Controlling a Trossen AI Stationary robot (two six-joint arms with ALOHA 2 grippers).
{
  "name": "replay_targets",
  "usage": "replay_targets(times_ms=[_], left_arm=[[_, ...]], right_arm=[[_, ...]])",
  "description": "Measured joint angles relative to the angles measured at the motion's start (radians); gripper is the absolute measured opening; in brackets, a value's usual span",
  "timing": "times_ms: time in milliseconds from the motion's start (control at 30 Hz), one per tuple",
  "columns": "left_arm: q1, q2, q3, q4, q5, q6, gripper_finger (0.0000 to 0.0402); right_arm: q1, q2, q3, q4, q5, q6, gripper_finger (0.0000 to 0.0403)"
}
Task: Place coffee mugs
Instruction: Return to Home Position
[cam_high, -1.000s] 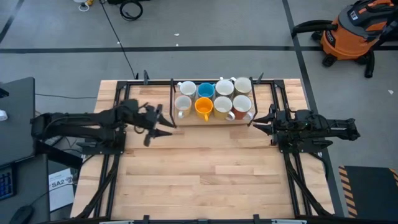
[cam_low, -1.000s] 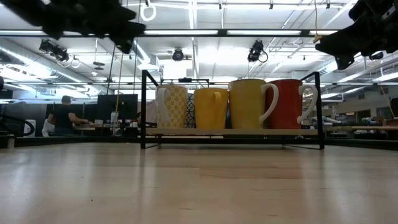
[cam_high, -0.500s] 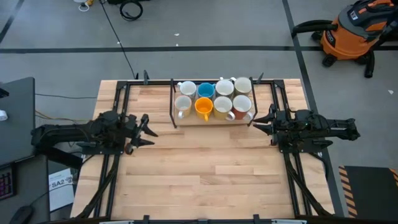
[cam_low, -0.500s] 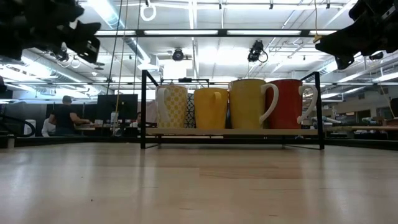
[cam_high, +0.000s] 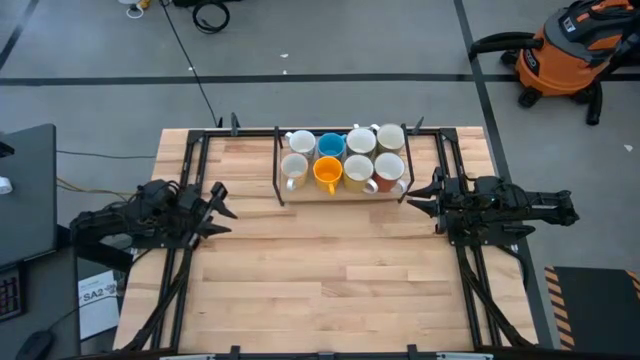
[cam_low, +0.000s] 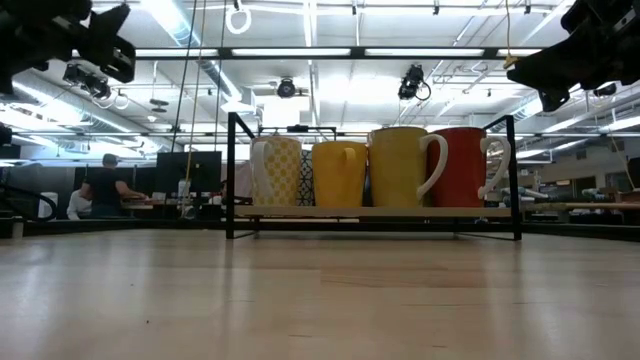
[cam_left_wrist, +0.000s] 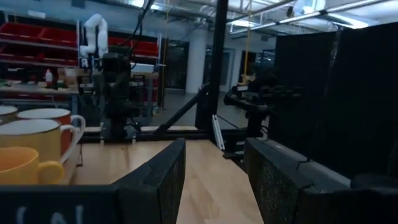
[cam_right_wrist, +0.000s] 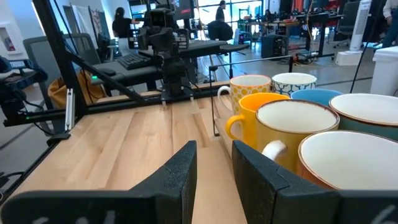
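Mugs sit eight strong in the rack at the table's far side. Homing step, I'd say: left gripper near the left edge, right gripper beside the rack, both spread and empty. Next: park clear.

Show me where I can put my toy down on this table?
The wide bare wooden tabletop in front of the black metal shelf, between the left gripper and right gripper, is free. The shelf itself is crowded, packed with ceramic coffee mugs.
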Motion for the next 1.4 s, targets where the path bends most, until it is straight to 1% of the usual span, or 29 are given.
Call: replay_targets(times_ms=[67, 133, 367, 433, 500, 533, 633, 833, 1000, 1400], left_arm=[[0.0, 0.002, -0.003, 0.029, 0.019, -0.007, 0.0172], [0.0, 0.002, 0.001, 0.059, 0.017, 0.008, 0.0172], [0.0, 0.001, -0.002, 0.066, -0.056, 0.039, 0.0172], [0.0, 0.001, -0.035, 0.172, -0.07, 0.043, 0.0172], [0.0, 0.001, -0.111, 0.364, -0.073, -0.015, 0.0172], [0.0, 0.002, -0.113, 0.384, -0.069, -0.032, 0.0172], [0.002, 0.003, -0.114, 0.404, -0.068, -0.018, 0.0172], [0.002, 0.003, -0.115, 0.335, -0.061, -0.024, 0.0172], [0.002, 0.003, -0.115, 0.363, -0.062, -0.025, 0.0172], [0.002, 0.004, -0.115, 0.363, -0.069, -0.025, 0.0172]], right_arm=[[0.0, 0.0, 0.0, 0.0, -0.001, 0.0, 0.0107], [0.0, 0.0, 0.0, 0.0, 0.0, 0.0, 0.0107], [0.0, 0.001, 0.0, 0.001, -0.004, 0.0, 0.0107], [0.0, 0.001, 0.0, 0.001, -0.004, 0.0, 0.0107], [0.0, 0.001, 0.0, 0.001, -0.004, 0.0, 0.0107], [0.0, 0.001, 0.0, 0.001, -0.004, 0.0, 0.0107], [0.0, 0.001, 0.0, 0.001, -0.004, 0.0, 0.0107], [0.0, 0.001, 0.0, 0.0, -0.004, 0.0, 0.0107], [0.0, 0.001, 0.0, 0.001, -0.004, 0.0, 0.0107], [0.0, 0.001, 0.0, 0.0, -0.004, 0.0, 0.0107]])
